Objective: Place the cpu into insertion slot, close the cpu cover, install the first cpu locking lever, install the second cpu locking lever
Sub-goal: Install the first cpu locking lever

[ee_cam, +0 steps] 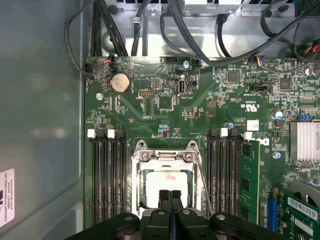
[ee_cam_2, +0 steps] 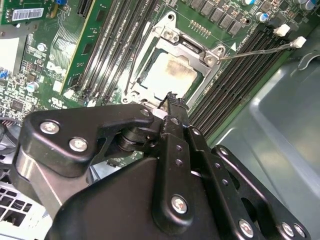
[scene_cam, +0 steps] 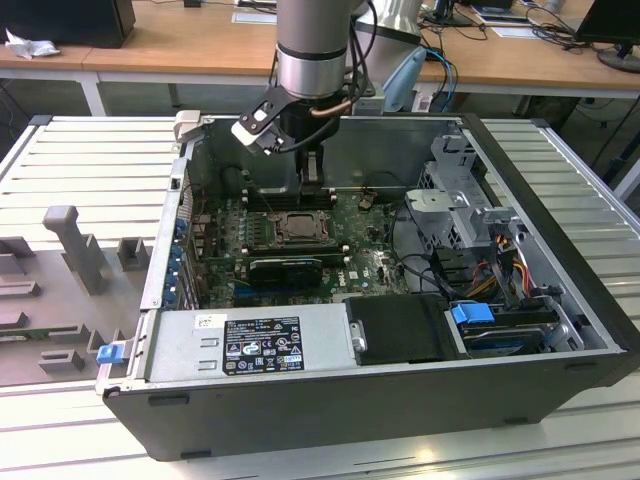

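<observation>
Pale silver-beige flat square cpu (ee_cam_2: 170, 75), seated in the black-framed square insertion slot (scene_cam: 297, 226) on the green motherboard (ee_cam: 165, 107). Lies framed by the thin silver metal cpu cover (ee_cam: 162, 156), folded down around it. Black two-finger gripper (ee_cam: 170, 195) over the chip's edge, tips pressed together, gripping nothing. Thin wire lever (ee_cam_2: 255, 51) slanting out from the socket's corner across the memory slots.

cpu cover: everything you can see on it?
The cpu cover is a thin silver metal frame with a square cut-out and screw heads at two corners. It lies flat between the black memory slots; the pale cpu shows through the opening. The gripper, fingers together, sits at one edge; contact is unclear.
</observation>
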You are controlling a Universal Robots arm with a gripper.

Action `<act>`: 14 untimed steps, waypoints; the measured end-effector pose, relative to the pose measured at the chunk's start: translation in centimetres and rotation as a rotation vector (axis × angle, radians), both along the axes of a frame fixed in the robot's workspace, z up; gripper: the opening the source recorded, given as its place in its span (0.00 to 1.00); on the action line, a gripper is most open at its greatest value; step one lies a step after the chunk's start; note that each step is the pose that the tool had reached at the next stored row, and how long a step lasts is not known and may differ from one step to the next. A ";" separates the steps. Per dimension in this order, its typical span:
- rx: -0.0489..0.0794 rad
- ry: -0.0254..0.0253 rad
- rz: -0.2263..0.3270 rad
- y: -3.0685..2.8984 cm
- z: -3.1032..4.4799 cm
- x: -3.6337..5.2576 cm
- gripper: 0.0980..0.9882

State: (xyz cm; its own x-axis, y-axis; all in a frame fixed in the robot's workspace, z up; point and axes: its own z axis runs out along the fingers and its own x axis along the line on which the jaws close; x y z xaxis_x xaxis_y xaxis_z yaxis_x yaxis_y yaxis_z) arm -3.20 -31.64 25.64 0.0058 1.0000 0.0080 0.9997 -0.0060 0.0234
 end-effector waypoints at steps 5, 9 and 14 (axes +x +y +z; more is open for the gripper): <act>0.000 0.0000 0.000 0.00 0.23 0.00 0.01; 0.000 0.0000 0.000 0.00 0.49 0.00 0.01; 0.000 0.0001 0.000 0.00 1.43 0.00 0.01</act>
State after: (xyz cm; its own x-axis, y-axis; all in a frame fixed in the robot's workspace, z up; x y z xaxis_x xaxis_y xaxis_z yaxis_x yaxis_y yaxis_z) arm -3.20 -31.64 27.06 0.0057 1.0000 0.0078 0.9997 -0.0059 0.0233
